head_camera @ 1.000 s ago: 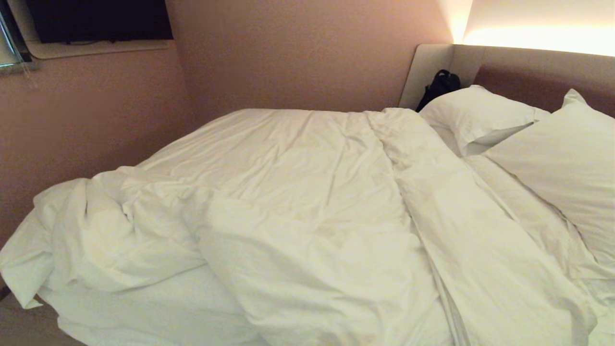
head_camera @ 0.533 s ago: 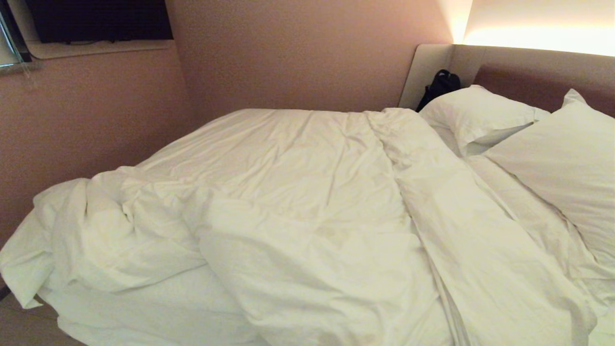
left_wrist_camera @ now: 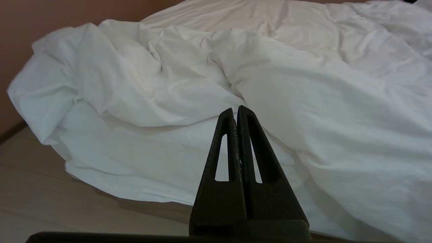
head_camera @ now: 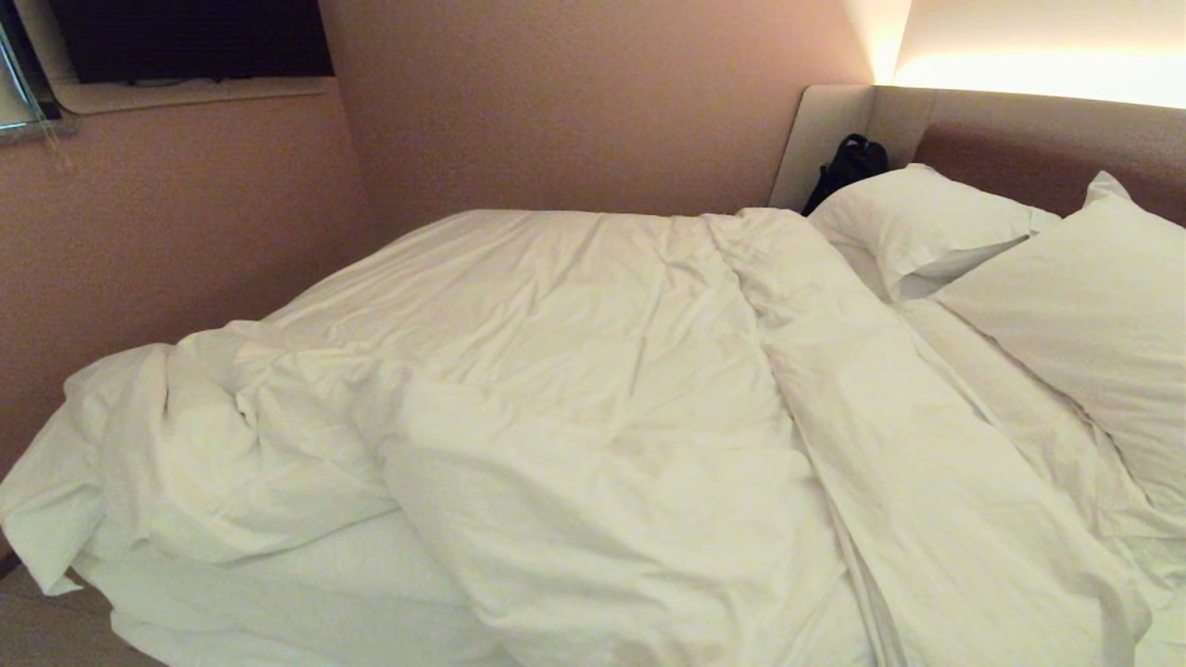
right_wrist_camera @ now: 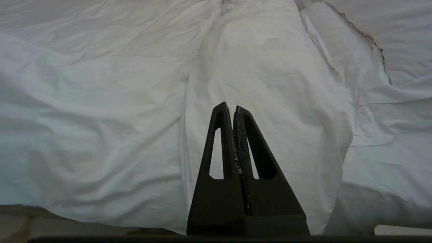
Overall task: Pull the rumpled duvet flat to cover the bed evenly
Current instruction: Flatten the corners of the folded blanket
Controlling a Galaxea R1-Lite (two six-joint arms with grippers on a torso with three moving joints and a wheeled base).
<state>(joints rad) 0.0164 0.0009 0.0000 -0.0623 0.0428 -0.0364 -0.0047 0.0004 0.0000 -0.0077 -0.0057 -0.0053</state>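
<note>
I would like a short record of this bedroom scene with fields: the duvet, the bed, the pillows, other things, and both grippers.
duvet: large puffy white creased duvet, bunched into a heap at the foot corner on the robot's left, not yet flat
bed: wide low bed with padded beige-and-brown headboard
pillows: two plump white pillows by the headboard, uncovered
other: black bag in the corner behind the pillows
left gripper: shut, empty, short of the duvet's heaped corner
right gripper: shut, empty, short of the duvet's long fold
</note>
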